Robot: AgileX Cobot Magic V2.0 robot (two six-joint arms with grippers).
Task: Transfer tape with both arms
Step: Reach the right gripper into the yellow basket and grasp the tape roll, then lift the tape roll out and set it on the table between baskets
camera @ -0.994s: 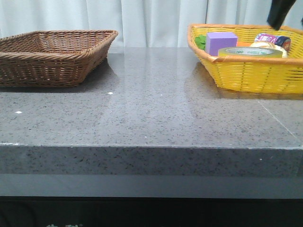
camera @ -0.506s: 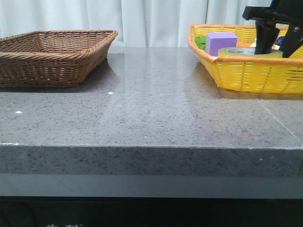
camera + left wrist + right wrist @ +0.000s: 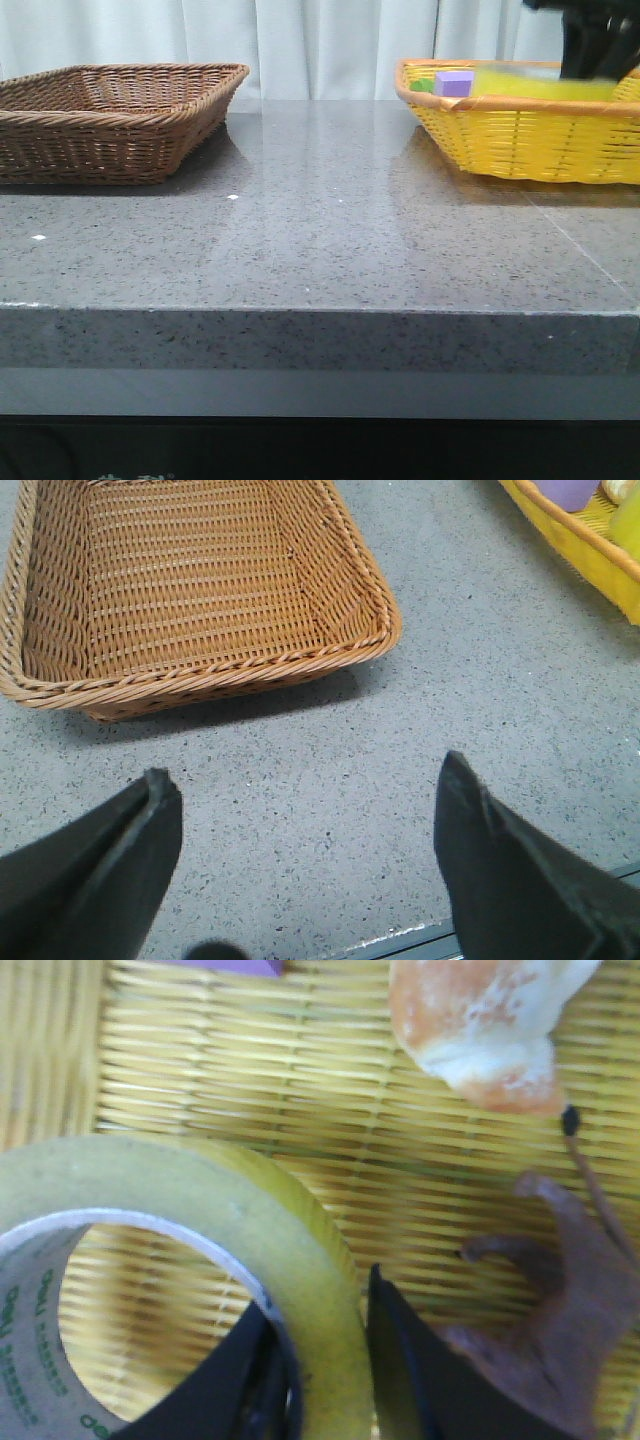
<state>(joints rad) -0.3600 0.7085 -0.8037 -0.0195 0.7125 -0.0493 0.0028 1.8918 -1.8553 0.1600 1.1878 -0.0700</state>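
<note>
— Right, R side first. Where's the tape?

— Sitting in the yellow basket [image 3: 520, 140], far right of the grey surface [image 3: 320, 240]. Best seen in R wrist view: tape [image 3: 250, 1230] fills the near corner, yellow-green band w/ pale printed core, lying over the basket weave. Front view too blurred to pick the roll out, just a yellow-green smear above the rim.

— And the right end effector [image 3: 325, 1360]?

— Closed down on the tape wall. One finger inside the core, the other [image 3: 400, 1370] outside against the band, so wall pinched between them. Shows in front view only as a dark blurred shape at the top right corner, above the basket.

— Anything else in that basket?

— Purple block [image 3: 454, 83] near the left end, bit of green beside it. R wrist view also has an orange-and-white item [image 3: 480, 1020] past the tape, plus a brown hand-like shape [image 3: 560, 1300] just beside the outer finger. Can't tell what either is.

— Left side?

— Left end effector [image 3: 310, 860] spread wide, nothing between the fingers, only bare surface under the gap. Hanging over the surface near its front edge. Not visible in front view.

— Brown basket?

— Brown wicker basket [image 3: 190, 670] just beyond the L fingers, no contents visible on the weave. Far left of the surface in front view, well apart from the yellow one. White curtain [image 3: 320, 40] behind both.
</note>
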